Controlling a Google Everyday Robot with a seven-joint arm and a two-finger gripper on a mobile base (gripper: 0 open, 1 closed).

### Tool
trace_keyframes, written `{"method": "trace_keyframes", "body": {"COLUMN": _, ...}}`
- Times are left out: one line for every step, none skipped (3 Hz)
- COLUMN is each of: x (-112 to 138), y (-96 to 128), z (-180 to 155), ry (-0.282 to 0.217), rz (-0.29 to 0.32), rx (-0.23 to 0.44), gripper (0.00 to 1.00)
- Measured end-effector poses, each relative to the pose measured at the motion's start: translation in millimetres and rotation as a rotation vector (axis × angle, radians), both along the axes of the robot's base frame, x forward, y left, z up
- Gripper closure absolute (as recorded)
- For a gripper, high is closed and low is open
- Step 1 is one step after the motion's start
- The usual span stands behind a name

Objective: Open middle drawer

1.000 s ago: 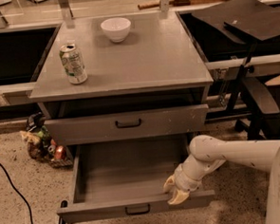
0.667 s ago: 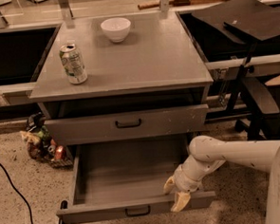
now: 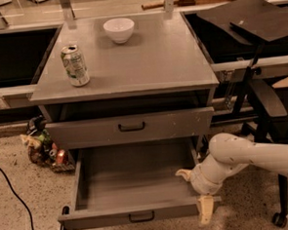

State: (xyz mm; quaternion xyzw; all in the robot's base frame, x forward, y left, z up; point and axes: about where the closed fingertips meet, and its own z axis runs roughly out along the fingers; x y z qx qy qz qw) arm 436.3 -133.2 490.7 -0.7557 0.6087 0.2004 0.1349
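The middle drawer [image 3: 133,183] is pulled far out of the grey cabinet, showing its wide shallow grey tray with nothing in it. Its flat front [image 3: 106,220] faces me, with a small black bar handle [image 3: 141,216] at centre. My gripper [image 3: 197,194] is at the drawer's front right corner, on the end of the white arm [image 3: 249,154] that comes in from the right. It is open. One cream finger [image 3: 185,173] is over the inside of the tray. The other finger [image 3: 206,211] hangs outside the front panel.
A shut drawer [image 3: 131,127] with a black handle sits above the open one. On the cabinet top [image 3: 145,63] stand a drink can [image 3: 75,65] and a white bowl [image 3: 118,29]. Clutter [image 3: 43,145] and a black cable [image 3: 14,198] lie on the floor at left. A black stand [image 3: 260,100] is at right.
The two fingers have spread wider apart and the gripper has shifted slightly right at the drawer's front corner. The drawer stays pulled out.
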Motion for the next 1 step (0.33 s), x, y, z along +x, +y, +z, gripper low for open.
{"method": "trace_keyframes", "body": {"x": -4.6, "y": -15.7, "z": 35.3, "ry": -0.085, "rz": -0.004, "rx": -0.012, "gripper": 0.0}}
